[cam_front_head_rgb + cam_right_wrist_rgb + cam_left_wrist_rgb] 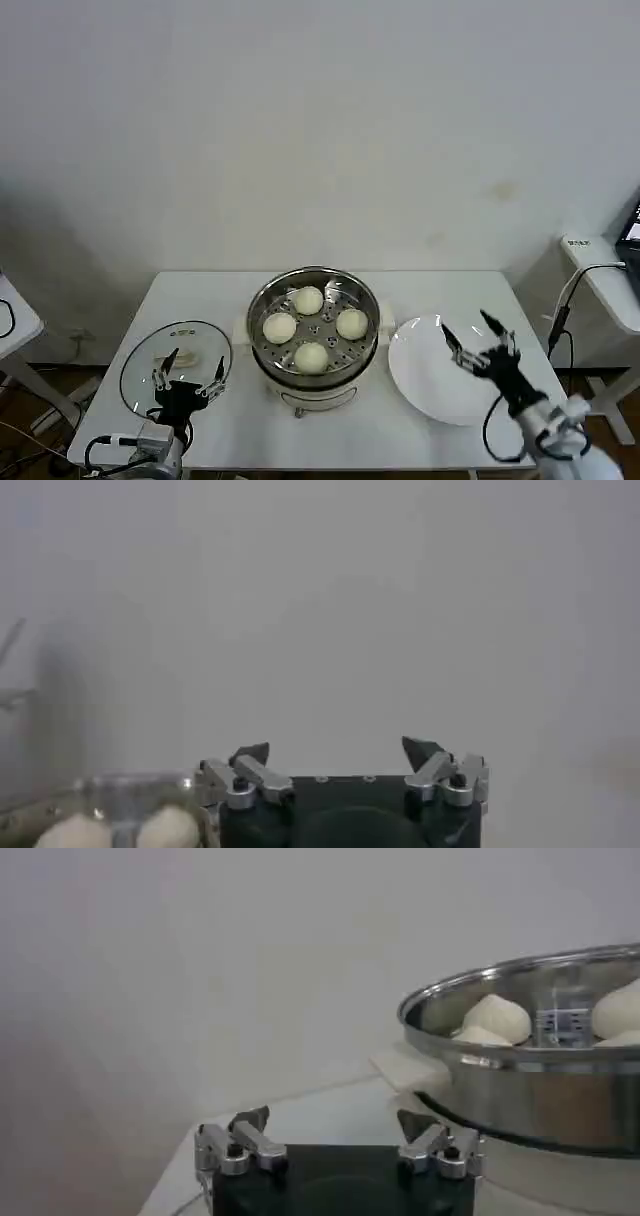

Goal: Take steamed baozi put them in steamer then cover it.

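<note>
the glass lid [176, 363] lies flat on the left part of the desk [420, 295], set apart from the steamer so that the pot mouth is free for loading. the left gripper [187, 380] stands at the near edge of the lid with its jaws spread wide and nothing between them; in the left wrist view the same gripper [338, 1138] is well above the desk, with the steamer wall [530, 1083] close on one side, with a grasp of the lid handle as the likely next step. the steamer [314, 335] sits at the centre of the desk on its cream base, and the four steamed baozi [311, 328] rest on the perforated tray inside, spaced apart in a diamond so that none is stacked on another; the loading part of the task therefore appears complete and only the covering is not yet done. the white plate [440, 370] lies just to the right of the steamer and carries no buns. the right gripper [478, 343] hovers over the plate, jaws wide and empty, clear of the pot, which leaves room for the lid to come across; the right wrist view shows this gripper [340, 770] open likewise.
</note>
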### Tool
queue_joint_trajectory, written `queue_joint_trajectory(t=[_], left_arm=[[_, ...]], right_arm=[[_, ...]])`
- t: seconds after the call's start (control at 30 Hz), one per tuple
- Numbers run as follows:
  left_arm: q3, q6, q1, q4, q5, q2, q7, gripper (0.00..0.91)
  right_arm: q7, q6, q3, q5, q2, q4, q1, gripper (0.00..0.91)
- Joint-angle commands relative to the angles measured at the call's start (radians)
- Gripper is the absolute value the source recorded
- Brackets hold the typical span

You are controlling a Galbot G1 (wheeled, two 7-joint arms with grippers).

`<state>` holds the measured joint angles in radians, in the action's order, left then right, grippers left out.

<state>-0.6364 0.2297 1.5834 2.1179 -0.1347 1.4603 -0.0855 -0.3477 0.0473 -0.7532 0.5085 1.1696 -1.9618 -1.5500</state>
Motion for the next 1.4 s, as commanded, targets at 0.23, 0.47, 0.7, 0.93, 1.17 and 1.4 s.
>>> queue_joint_trajectory(t=[0.23,0.47,0.7,0.93,1.17,1.4], left_arm=[[-0.019,-0.102,-0.021,-0.105,-0.422,-0.136,0.080,0.907],[-0.037,-0.291,-0.098,-0.317,-0.851,-0.232,0.162,0.907],[-0.029,-0.324,-0.126,-0.447,-1.012,-0.254,0.180,0.907],[-0.023,-0.329,-0.155,-0.518,-1.121,-0.230,0.200,0.907],[-0.032,-0.317,-0.191,-0.551,-1.159,-0.218,0.205,0.907],[-0.030,-0.305,-0.220,-0.567,-1.157,-0.218,0.207,0.907]], right_arm=[[0.048,0.012,-0.016,-0.102,0.149,0.003,-0.117,0.907],[0.061,0.009,-0.019,-0.103,0.143,0.001,-0.081,0.907],[0.061,0.005,-0.043,-0.099,0.124,0.001,-0.053,0.907],[0.061,0.015,-0.050,-0.102,0.127,0.014,-0.047,0.907],[0.060,0.018,-0.054,-0.099,0.131,0.012,-0.047,0.907],[0.060,0.024,-0.057,-0.101,0.140,0.023,-0.047,0.907]])
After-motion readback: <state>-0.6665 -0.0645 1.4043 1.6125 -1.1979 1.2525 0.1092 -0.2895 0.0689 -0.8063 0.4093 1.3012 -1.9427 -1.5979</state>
